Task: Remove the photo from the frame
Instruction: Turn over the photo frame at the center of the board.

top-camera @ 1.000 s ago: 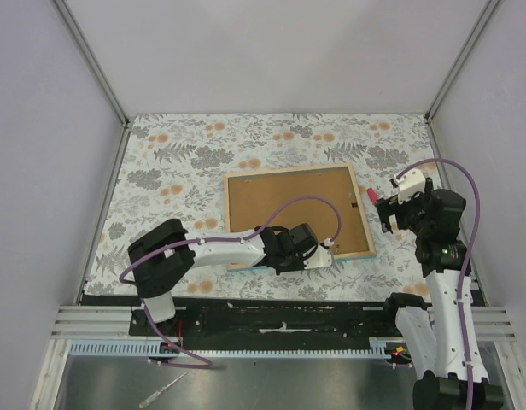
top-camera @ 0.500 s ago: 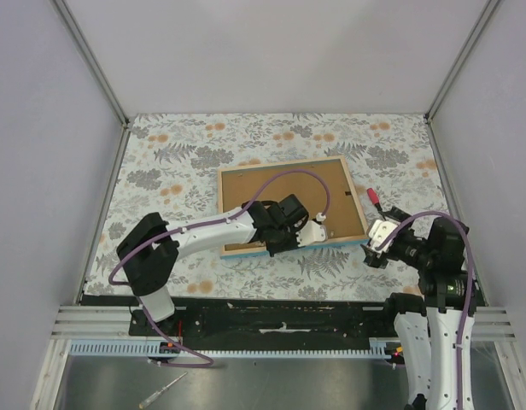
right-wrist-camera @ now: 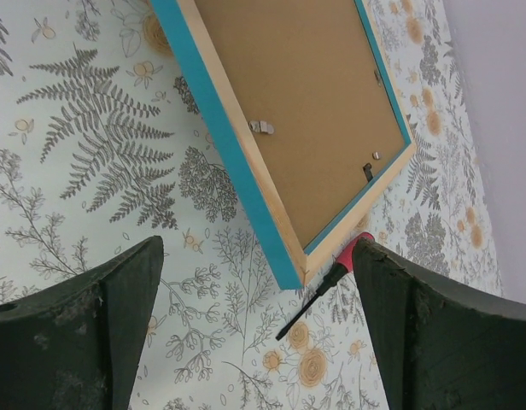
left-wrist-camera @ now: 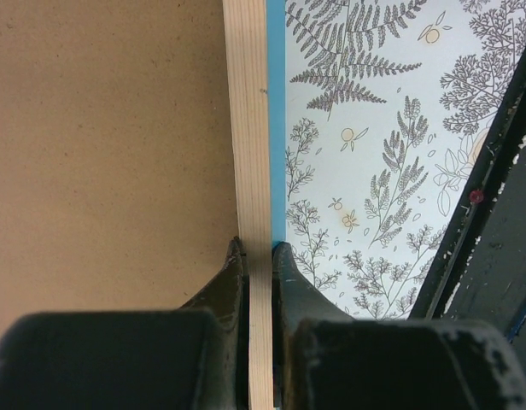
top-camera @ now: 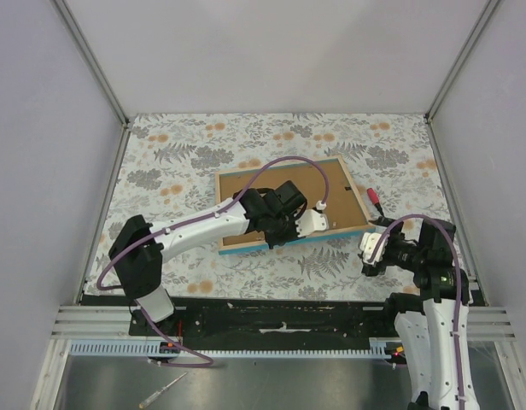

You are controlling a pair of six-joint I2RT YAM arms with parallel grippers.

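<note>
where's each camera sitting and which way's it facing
top external: above, behind the bases, facing down at the table; both arms show.
left wrist: on the left arm, along the left tool shut on the frame's edge.
right wrist: on the right arm, down past the open right tool at the frame corner, a screwdriver.
shared: all see the frame.

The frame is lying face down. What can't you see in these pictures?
- The photo's printed side: all views; the frame lies face down, so only the brown backing board shows.
- The frame's near edge: top view, partly covered by the left claw and its arm.
- Part of the screwdriver handle: right wrist view, hidden by the right claw.
</note>
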